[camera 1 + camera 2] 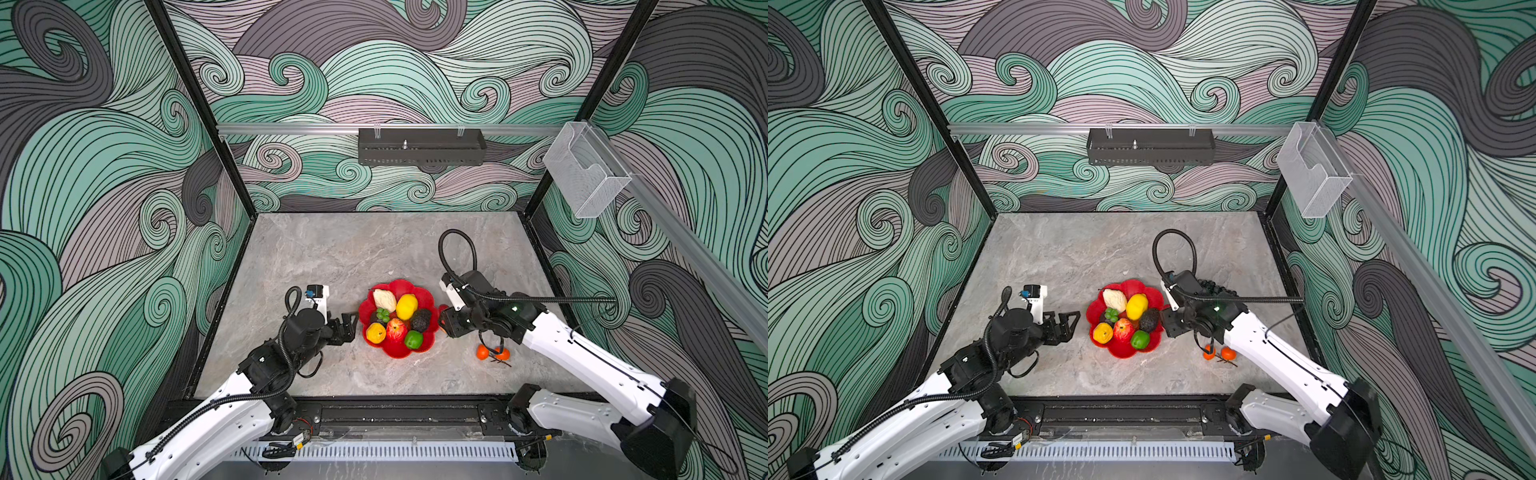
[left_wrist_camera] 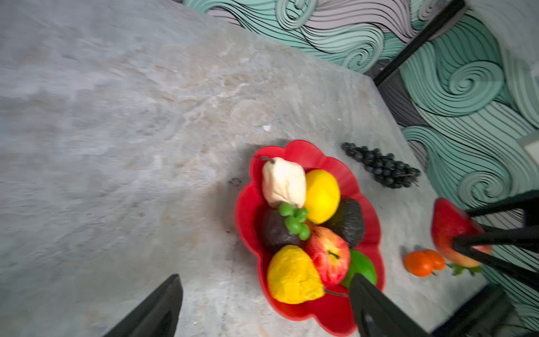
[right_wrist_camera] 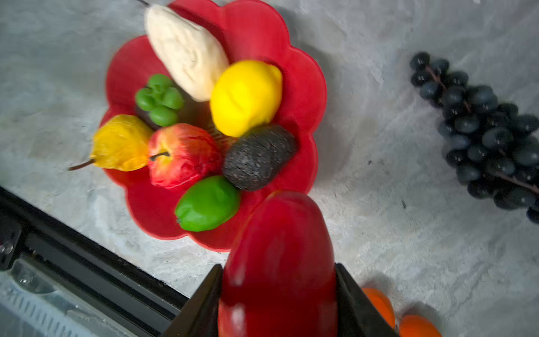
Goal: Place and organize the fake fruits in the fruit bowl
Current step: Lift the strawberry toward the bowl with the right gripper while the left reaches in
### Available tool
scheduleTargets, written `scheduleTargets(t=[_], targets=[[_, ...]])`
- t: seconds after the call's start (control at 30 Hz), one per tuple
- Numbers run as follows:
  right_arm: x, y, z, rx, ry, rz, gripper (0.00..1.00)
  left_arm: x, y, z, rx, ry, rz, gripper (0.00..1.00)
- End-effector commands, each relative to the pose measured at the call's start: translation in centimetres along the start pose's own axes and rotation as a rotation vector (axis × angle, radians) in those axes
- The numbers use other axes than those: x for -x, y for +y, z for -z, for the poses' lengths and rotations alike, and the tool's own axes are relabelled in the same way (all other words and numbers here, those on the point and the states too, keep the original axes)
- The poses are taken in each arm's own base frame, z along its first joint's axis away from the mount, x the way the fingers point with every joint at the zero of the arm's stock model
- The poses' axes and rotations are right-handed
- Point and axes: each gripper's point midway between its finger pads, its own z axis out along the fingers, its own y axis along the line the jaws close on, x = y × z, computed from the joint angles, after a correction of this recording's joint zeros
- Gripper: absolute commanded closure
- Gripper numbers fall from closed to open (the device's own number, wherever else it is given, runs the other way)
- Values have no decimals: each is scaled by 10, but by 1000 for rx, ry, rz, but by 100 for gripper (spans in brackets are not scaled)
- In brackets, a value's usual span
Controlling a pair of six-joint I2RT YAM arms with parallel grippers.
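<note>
Strawberry (image 3: 280, 233) lengthwise in right end effector (image 3: 278, 267), tip toward fruit bowl (image 3: 309, 87)

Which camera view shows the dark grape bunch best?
The right wrist view: the grape bunch is large and sharp, though cropped. The left wrist view shows it whole but small. In a top view the right arm hides most of it.

Top views, pair: mounted high on the robot's base side, looking steeply down and forward over the whole worktop (image 1: 332, 257) to the back wall (image 1: 374, 83); coverage nearly identical. Left wrist view: close, oblique, across the fruit bowl (image 2: 294, 148) toward the grape bunch (image 2: 382, 169). Right wrist view: nearer yet, sharing bowl and grapes.
</note>
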Motion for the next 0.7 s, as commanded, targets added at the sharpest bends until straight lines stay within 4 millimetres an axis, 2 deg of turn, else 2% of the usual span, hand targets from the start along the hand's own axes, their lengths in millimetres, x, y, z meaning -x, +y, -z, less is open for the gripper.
scheduleTargets(t=[0.0, 0.17, 0.3, 0.4, 0.57, 0.67], targets=[[26, 33, 4, 104, -114, 133, 52, 15, -59, 6, -240, 67, 107, 9], [52, 78, -1, 229, -259, 213, 53, 25, -88, 6, -338, 107, 168, 9], [71, 114, 4, 320, -362, 265, 53, 27, -91, 1, -350, 104, 216, 9], [76, 136, 3, 359, -384, 311, 52, 29, -93, 1, -366, 95, 234, 9], [79, 157, -2, 380, -396, 353, 52, 24, -92, -4, -360, 116, 250, 15], [83, 159, -2, 380, -414, 341, 53, 16, -89, -8, -350, 142, 260, 22]])
